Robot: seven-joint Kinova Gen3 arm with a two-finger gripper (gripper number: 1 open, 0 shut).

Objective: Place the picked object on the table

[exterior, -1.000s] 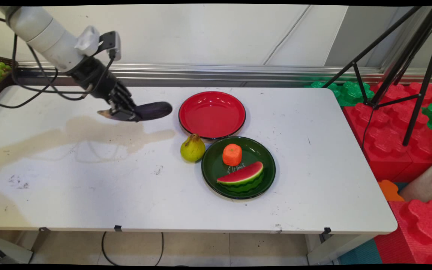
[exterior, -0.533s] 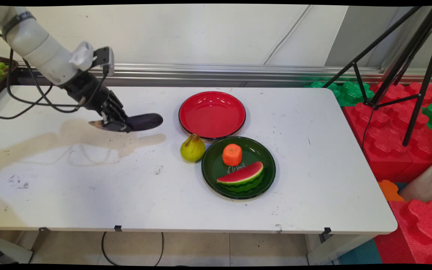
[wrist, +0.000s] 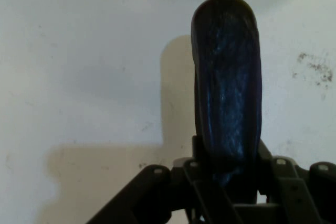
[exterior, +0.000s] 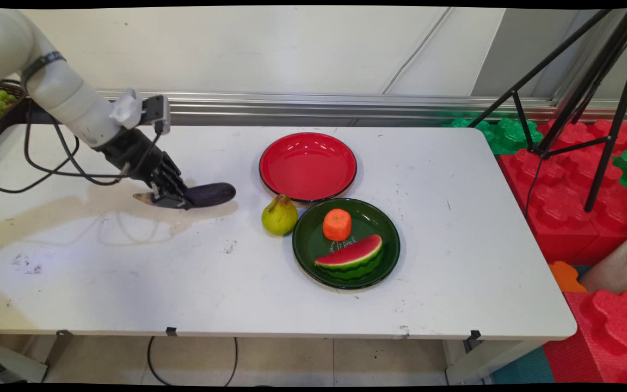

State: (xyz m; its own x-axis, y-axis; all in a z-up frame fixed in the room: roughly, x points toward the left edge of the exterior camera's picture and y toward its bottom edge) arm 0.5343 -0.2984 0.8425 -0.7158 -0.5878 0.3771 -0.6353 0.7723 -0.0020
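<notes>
I see my gripper (exterior: pixel 174 196) low over the white table (exterior: pixel 128 272), clamped on the eggplant (exterior: pixel 210 194), at 9 o'clock from the pear (exterior: pixel 279 215).

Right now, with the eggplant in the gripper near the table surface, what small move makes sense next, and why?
Probably ease straight down a touch. The gripper is shut on the eggplant, whose shadow sits close beneath it on the white table, so it looks nearly down. The pear lies clear to its right.

Open worktop (exterior: pixel 128 283): left half and whole near edge. Obstacles, centre toward far edge: pear (exterior: pixel 279 215), red plate (exterior: pixel 307 166), green plate (exterior: pixel 387 239) touching. Right edge: free strip.
</notes>
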